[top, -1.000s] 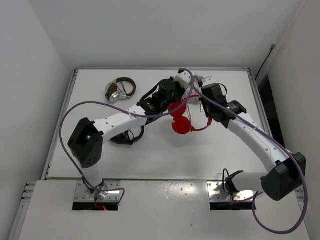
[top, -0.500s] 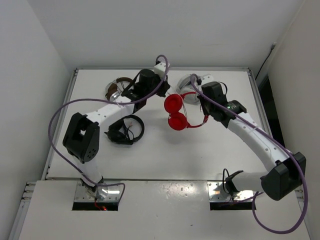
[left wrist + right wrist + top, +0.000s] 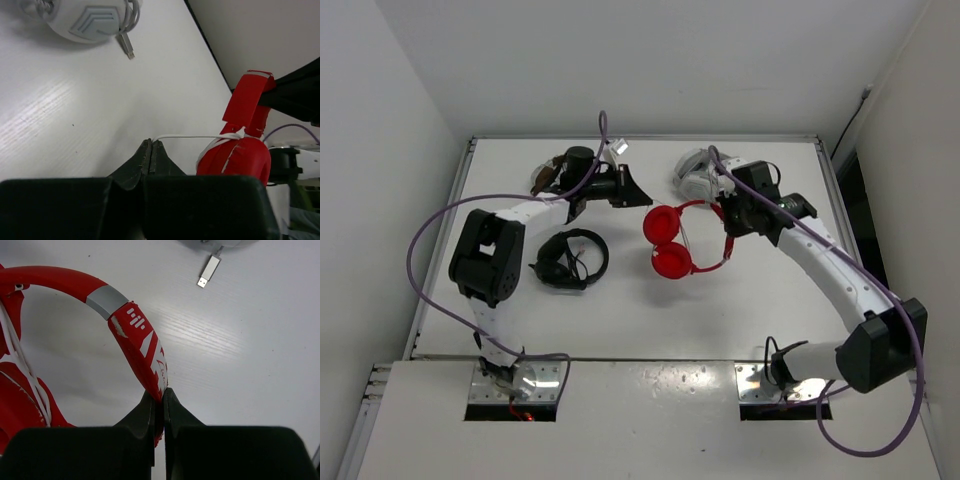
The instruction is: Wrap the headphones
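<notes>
White table (image 3: 650, 320), pale walls on three sides. The red headphones (image 3: 672, 262) were held up above mid-table, between your two grippers, earcups side by side and toward the left arm, band arcing toward the right arm. Your right gripper (image 3: 161, 400) was clamped on the red headband (image 3: 140, 335), jaws tight on the band's middle. Your left gripper (image 3: 151, 150) was pressed closed, apart from the earcups, with the thin white cable (image 3: 187, 136) running taut from the earcup straight into its tips, so it looked pinched there. More cable was looped around the earcup. A black pair (image 3: 570, 262) lay near the left arm, a white-grey pair (image 3: 695, 172) at the far edge by the right wrist, its USB plug (image 3: 207, 271) loose on the table. A brown-silver pair (image 3: 545, 178) sat partly hidden behind the left arm.
</notes>
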Robot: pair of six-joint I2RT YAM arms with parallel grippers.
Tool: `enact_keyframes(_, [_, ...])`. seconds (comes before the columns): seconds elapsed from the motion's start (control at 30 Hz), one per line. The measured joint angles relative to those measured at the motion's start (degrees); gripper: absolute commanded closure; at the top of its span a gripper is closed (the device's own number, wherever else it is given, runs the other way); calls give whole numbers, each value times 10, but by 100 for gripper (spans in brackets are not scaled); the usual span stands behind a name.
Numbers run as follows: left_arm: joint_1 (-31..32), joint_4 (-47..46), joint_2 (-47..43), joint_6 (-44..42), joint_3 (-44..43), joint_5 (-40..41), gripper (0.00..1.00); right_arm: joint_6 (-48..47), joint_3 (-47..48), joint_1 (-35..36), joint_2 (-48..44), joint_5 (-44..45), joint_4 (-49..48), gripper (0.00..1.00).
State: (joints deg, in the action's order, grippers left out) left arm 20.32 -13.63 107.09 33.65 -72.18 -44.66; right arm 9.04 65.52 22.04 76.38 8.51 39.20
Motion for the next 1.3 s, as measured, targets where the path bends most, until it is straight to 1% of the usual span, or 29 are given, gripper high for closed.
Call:
enact_keyframes(0.13, [-14, -33, 25, 48, 19, -65, 100, 9, 1, -22, 3, -41, 0, 100])
enact_keyframes(0.3, [-10, -39, 15, 39, 43, -75, 100, 37, 1, -39, 3, -80, 2, 100])
enact_keyframes(0.37, [-2, -45, 1, 37, 69, -71, 100, 50, -1, -50, 2, -88, 2, 100])
enact_keyframes(0.47, [24, -63, -20, 54, 109, -43, 100, 75, -18, -66, -8, -92, 1, 100])
enact_keyframes(0.6, [85, -85, -26, 88, 136, 3, 100, 105, -54, -87, -35, -90, 21, 100])
enact_keyframes(0.67, [120, -95, -23, 100, 137, 25, 100, 120, -64, -102, -42, -84, 38, 100])
enact_keyframes(0.77, [159, -123, -6, 120, 134, 54, 100, 140, -85, -144, -47, -85, 56, 100])
enact_keyframes(0.9, [193, -159, 53, 150, 110, 99, 100, 165, -114, -195, -49, -87, 81, 100])
enact_keyframes(1.1, [227, -184, 134, 184, 72, 141, 100, 194, -139, -220, -49, -53, 104, 100])
enact_keyframes(1.2, [238, -190, 167, 196, 46, 147, 100, 202, -155, -223, -49, -20, 104, 100])
enact_keyframes(1.3, [242, -191, 189, 201, 29, 152, 100, 211, -168, -230, -42, -9, 98, 100])
